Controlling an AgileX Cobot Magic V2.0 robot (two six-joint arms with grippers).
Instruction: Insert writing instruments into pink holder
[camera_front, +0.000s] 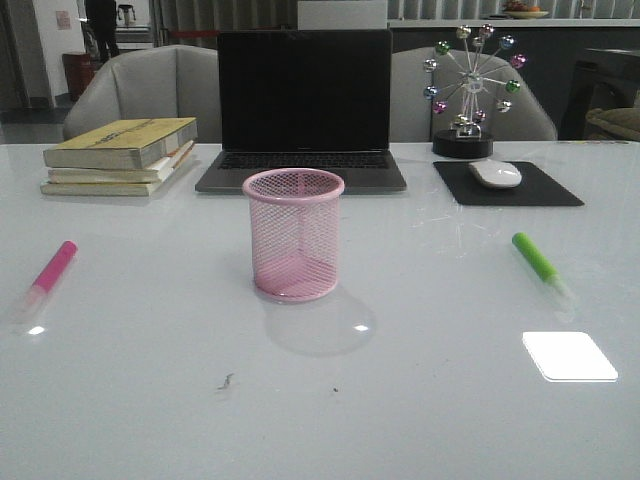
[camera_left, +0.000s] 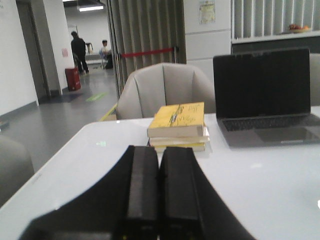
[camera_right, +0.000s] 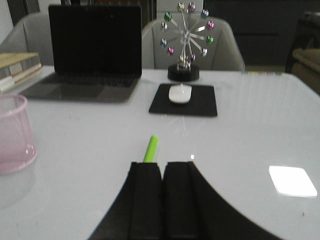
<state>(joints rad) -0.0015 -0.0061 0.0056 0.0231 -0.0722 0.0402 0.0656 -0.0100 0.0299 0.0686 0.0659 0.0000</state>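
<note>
The pink holder (camera_front: 294, 236) stands upright and empty mid-table, in front of the laptop; its side also shows in the right wrist view (camera_right: 15, 132). A hot pink marker (camera_front: 52, 268) lies flat on the table's left side. On the right side lies a bright green marker (camera_front: 536, 258), its whitish cap toward the front. Neither arm shows in the front view. My left gripper (camera_left: 159, 150) is shut with nothing in it, above bare table short of the books. My right gripper (camera_right: 162, 165) is shut and empty; the green marker (camera_right: 151, 148) lies on the table just beyond its fingers, partly hidden by them.
An open, dark-screened laptop (camera_front: 304, 105) sits behind the holder. Stacked books (camera_front: 120, 155) lie at the back left. A white mouse (camera_front: 495, 173) rests on a black pad (camera_front: 505, 184) at the back right, beside a ferris-wheel ornament (camera_front: 468, 90). Grey chairs stand behind the table.
</note>
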